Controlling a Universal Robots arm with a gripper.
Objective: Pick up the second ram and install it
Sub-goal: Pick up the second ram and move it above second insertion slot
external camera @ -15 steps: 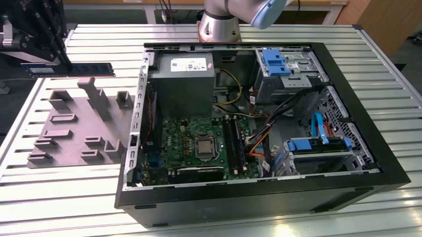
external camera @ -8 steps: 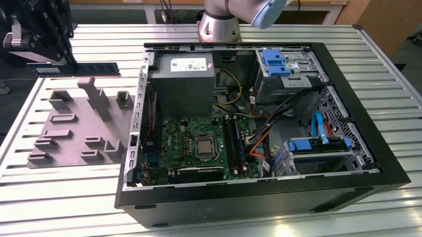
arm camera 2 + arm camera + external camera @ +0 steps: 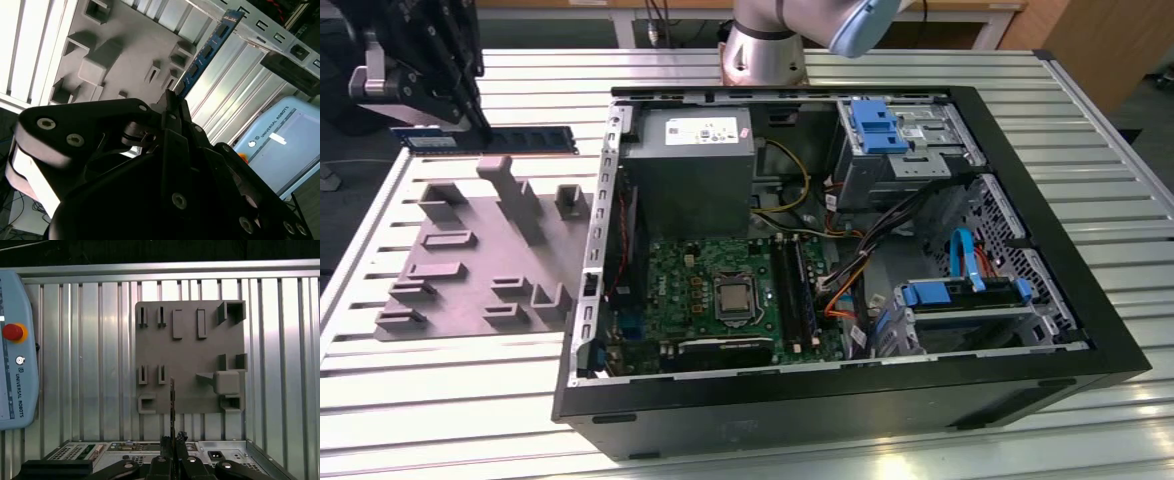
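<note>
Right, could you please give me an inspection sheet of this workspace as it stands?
Surface: slatted metal table.
Job's things: memory stick held near the grey holder plate; open computer case with green board.
Clutter: grey holder plate on the table.
Claw: claw shut on the memory stick's middle.
Cables: coloured wires inside the computer case.
Surroundings: control pendant on the table.

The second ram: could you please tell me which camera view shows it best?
The exterior view: the second ram shows its broad side there, held in the hand. The second wrist view shows it slanting away from the hand; the first wrist view shows it edge-on.
</note>
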